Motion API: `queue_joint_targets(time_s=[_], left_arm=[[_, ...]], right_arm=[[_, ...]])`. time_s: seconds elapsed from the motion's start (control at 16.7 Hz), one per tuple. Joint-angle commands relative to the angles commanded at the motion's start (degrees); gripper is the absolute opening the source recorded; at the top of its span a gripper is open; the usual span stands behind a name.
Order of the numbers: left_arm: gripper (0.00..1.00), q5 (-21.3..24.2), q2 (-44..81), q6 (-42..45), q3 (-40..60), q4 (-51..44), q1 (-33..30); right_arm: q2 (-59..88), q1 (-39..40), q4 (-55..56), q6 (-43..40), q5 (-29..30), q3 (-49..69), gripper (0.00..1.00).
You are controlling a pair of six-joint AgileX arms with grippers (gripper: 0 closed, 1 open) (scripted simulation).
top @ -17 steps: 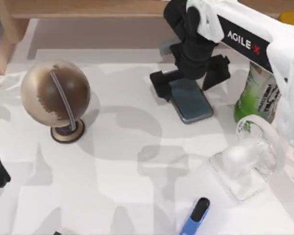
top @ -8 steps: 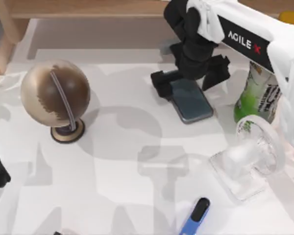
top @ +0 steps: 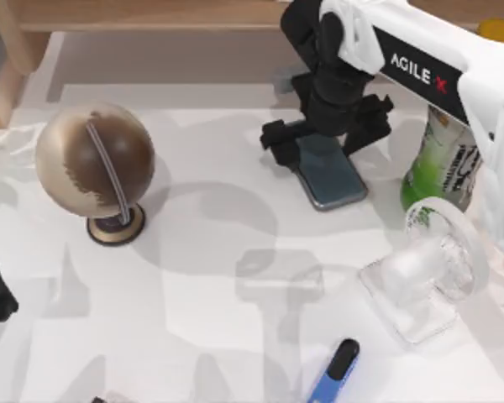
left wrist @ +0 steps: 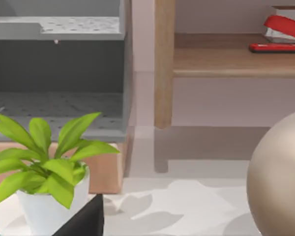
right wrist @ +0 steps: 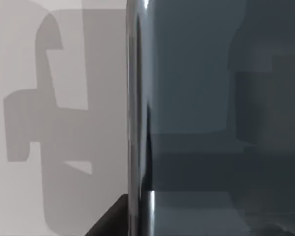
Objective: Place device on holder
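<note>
Narrowed since 1.0 s ago, right gripper [top: 326, 138] fingers now clamp device [top: 330, 175] edges on worktop [top: 218, 294]; grasp step, lift next.

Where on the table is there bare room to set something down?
Free: the white table between the globe, the phone and the blue pen. Crowded: the right side, with the right gripper, the green bottle and the clear stand.

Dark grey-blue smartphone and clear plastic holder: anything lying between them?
Bare white tabletop between smartphone and holder, per top view.
</note>
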Motion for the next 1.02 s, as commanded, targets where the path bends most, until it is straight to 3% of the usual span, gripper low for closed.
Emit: queue_joint_targets(time_s=[0.12, 1.02], left_arm=[[1.00, 0.0, 0.0, 0.0, 0.0, 0.0, 0.0], [1.00, 0.0, 0.0, 0.0, 0.0, 0.0, 0.0]], right_arm=[[0.0, 0.0, 0.0, 0.0, 0.0, 0.0, 0.00], [-2.1, -0.2, -5.1, 0.0, 0.4, 4.4, 0.00]])
